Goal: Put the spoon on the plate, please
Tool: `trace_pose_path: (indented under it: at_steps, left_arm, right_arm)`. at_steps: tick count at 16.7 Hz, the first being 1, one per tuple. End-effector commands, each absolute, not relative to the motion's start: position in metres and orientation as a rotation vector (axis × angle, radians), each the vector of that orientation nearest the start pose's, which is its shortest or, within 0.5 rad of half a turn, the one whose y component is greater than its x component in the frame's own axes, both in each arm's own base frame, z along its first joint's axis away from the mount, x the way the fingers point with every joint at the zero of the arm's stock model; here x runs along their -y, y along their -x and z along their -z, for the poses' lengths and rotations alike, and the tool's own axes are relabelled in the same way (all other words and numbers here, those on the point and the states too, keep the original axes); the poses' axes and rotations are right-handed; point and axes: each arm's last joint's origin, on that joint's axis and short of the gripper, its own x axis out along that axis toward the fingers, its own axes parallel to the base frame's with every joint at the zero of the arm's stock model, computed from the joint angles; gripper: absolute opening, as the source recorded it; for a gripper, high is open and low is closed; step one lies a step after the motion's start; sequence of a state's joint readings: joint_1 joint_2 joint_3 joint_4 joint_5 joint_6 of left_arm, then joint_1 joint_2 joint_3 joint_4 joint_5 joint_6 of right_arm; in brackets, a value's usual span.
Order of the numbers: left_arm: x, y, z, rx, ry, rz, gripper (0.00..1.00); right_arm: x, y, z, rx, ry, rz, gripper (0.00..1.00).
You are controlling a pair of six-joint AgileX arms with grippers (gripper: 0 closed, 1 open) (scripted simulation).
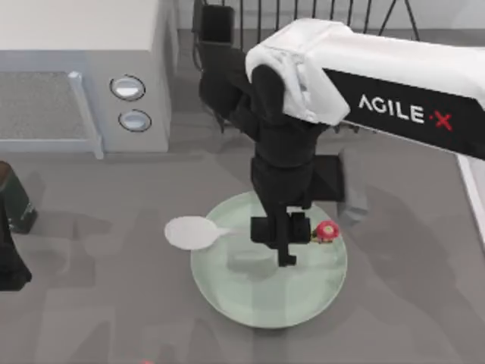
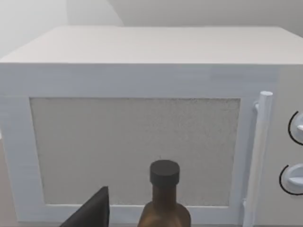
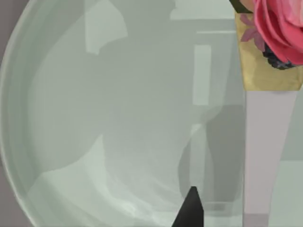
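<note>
The pale mint plate [image 1: 250, 299] lies in the middle of the table. The white spoon [image 1: 193, 232] is held above it. Its oval bowl sticks out past the plate's left rim, and its red ornament [image 1: 326, 230] is near the right rim. My right gripper [image 1: 286, 241] hangs straight over the handle, which it hides in the top view. In the right wrist view the handle [image 3: 267, 156] and rose ornament [image 3: 279, 28] run above the plate [image 3: 94, 118], casting a shadow on it. One dark fingertip [image 3: 190, 213] shows beside the handle, and the gripper is closed on it.
A white microwave [image 1: 76, 68] with two knobs stands at the back left. A brown bottle [image 2: 164, 201] with a black cap is in front of its door. My left arm [image 1: 9, 258] is parked at the table's left edge. A white object [image 1: 474, 189] lies along the right edge.
</note>
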State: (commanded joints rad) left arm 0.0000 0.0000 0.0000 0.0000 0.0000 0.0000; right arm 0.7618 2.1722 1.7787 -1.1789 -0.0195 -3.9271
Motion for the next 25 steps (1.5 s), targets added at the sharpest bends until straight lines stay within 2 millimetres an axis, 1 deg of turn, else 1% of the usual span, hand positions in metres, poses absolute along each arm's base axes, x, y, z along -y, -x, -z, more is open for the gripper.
trace_pose_path:
  at_steps: [3,8,16,19,22,25]
  left_arm:
    - [0.001,-0.106,-0.16,0.0,0.0,0.0,1.0]
    - [0.001,-0.106,-0.16,0.0,0.0,0.0,1.0]
    - [0.001,-0.106,-0.16,0.0,0.0,0.0,1.0]
    - [0.001,-0.106,-0.16,0.0,0.0,0.0,1.0]
    - [0.001,-0.106,-0.16,0.0,0.0,0.0,1.0]
    - [0.001,-0.106,-0.16,0.0,0.0,0.0,1.0]
  right_arm:
    - [-0.297,-0.303,-0.18,-1.226,-1.223,1.225,0.0]
    - [-0.291,-0.305,-0.185,-1.211,-1.232,1.238,0.0]
    - [-0.262,-0.307,-0.21,-1.121,-1.28,1.289,0.0]
    - [-0.256,-0.308,-0.215,-1.106,-1.296,1.292,0.0]
    - [-0.256,-0.309,-0.215,-1.112,-1.31,1.275,0.0]
    - [-0.264,-0.31,-0.208,-1.134,-1.32,1.243,0.0]
